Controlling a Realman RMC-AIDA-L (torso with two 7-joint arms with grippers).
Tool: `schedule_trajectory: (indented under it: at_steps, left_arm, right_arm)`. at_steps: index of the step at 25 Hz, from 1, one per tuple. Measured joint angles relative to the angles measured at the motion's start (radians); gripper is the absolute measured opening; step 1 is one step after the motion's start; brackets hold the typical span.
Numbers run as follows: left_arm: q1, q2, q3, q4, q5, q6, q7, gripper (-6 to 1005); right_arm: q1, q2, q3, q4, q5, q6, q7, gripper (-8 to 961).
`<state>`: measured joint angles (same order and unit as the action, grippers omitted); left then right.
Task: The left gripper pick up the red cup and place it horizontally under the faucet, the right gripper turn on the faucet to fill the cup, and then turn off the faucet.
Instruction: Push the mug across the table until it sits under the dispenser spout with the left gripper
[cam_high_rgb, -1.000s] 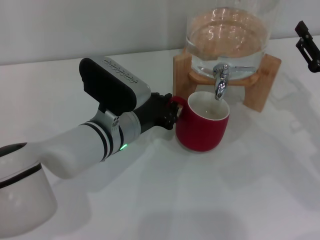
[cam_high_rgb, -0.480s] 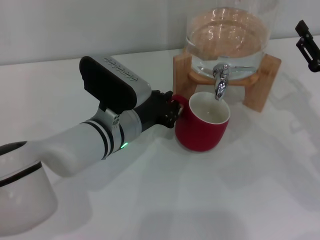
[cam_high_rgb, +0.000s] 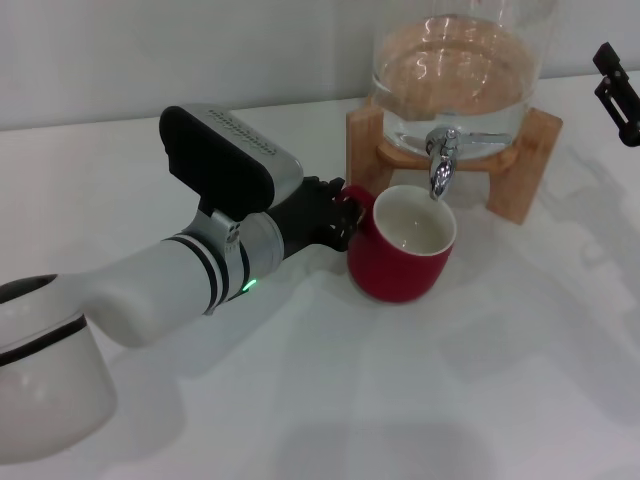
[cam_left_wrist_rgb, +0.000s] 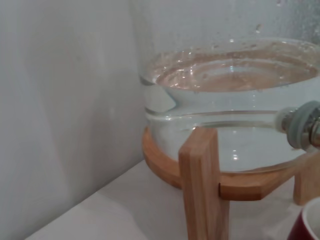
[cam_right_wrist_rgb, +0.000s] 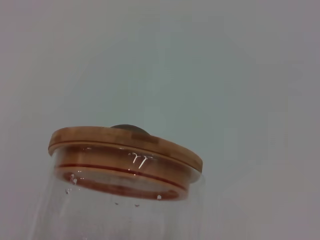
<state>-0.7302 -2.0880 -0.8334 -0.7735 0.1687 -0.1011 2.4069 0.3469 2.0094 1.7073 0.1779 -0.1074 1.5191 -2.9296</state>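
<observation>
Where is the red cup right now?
In the head view, the red cup stands upright on the table directly under the faucet, with the left tool at its handle.

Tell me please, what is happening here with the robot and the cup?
The left hand holds the red cup by its handle. The cup stands upright on the white table, with its mouth right under the faucet of the glass water jar. No water is running, and the cup looks empty. The right hand waits at the far right edge, away from the faucet.
</observation>
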Motion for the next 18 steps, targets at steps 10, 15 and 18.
schedule_trajectory:
  at_steps: [10, 15, 18]
  left_arm:
    - [0.001, 0.0, -0.001, 0.004, -0.003, -0.001, -0.019, 340]
    - [0.005, 0.0, 0.0, 0.002, -0.004, 0.0, -0.023, 393]
    - [0.006, 0.001, 0.005, 0.002, -0.004, 0.0, -0.027, 424]
  right_arm:
    - [-0.003, 0.0, 0.0, 0.0, 0.0, 0.006, 0.0, 617]
    - [-0.005, 0.0, 0.0, -0.003, 0.0, 0.015, 0.0, 617]
    - [-0.006, 0.0, 0.0, -0.004, 0.0, 0.017, 0.0, 617]
